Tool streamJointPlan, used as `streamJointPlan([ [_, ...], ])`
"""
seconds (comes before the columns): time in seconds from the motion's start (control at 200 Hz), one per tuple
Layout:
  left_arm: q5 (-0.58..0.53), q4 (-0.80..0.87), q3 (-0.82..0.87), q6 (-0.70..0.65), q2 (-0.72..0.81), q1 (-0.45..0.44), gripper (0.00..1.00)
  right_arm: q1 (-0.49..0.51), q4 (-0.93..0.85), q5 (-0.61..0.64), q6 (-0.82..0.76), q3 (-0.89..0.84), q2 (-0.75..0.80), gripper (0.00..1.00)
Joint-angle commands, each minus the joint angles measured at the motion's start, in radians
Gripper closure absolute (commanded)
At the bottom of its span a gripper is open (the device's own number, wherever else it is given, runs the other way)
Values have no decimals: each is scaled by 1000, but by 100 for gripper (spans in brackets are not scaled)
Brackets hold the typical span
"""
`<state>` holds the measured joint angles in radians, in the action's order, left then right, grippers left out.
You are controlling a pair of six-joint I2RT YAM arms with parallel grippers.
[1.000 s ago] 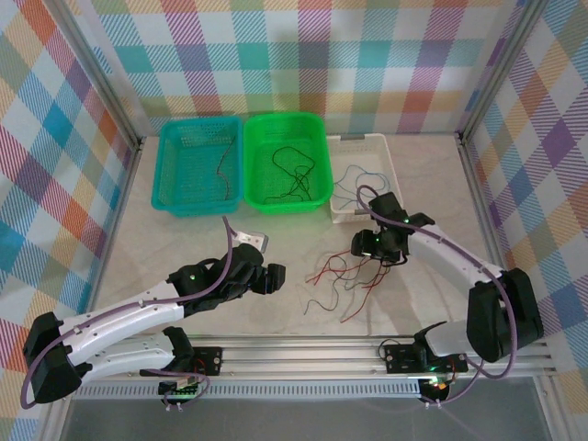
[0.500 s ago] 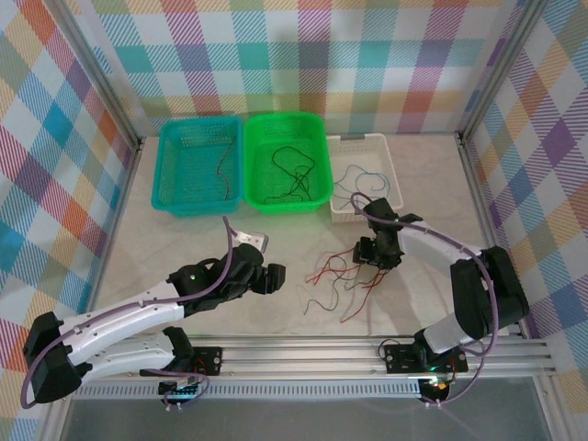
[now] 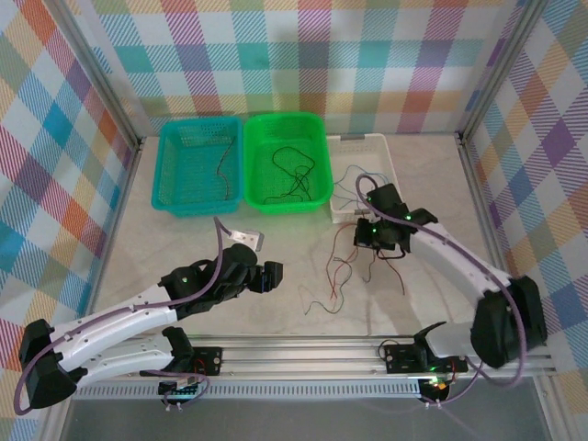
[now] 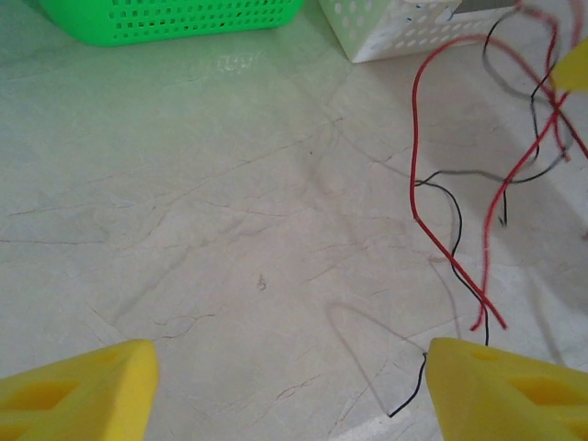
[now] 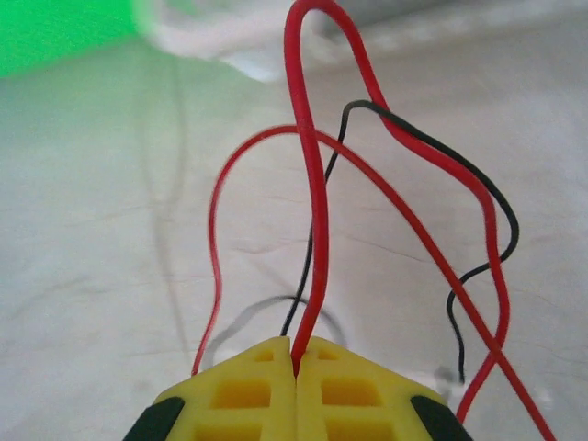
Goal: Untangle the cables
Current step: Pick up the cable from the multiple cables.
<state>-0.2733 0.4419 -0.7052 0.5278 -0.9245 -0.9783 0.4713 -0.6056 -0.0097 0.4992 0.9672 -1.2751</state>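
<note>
Your left gripper (image 3: pixel 267 277) hangs wide open with nothing in it. The loose cables (image 3: pixel 333 276) lie on the table (image 3: pixel 184 241) ahead of it and off to its right, and a black strand (image 4: pixel 409 397) ends just beside one fingertip. Your right gripper (image 3: pixel 372 241) is pinched tight on a red cable (image 5: pixel 317 184), which loops out from its fingertips. Another red strand and a black one hang just beyond.
</note>
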Motion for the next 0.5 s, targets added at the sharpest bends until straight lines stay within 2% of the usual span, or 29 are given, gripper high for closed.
streamJointPlan([
  [0.0,-5,-24,-21,-8,12,7,23,32,16,-126,-47,38,93,100],
  [0.11,4,-60,-33,-13,13,7,23,57,92,-308,-88,29,165,100],
  [0.235,-5,-124,-21,-6,54,7,23,63,147,-456,-118,19,205,100],
  [0.36,4,-232,10,2,107,7,23,63,224,-581,-121,-9,224,100],
  [0.495,17,-260,8,0,104,7,22,64,298,-674,-102,-30,228,100],
])
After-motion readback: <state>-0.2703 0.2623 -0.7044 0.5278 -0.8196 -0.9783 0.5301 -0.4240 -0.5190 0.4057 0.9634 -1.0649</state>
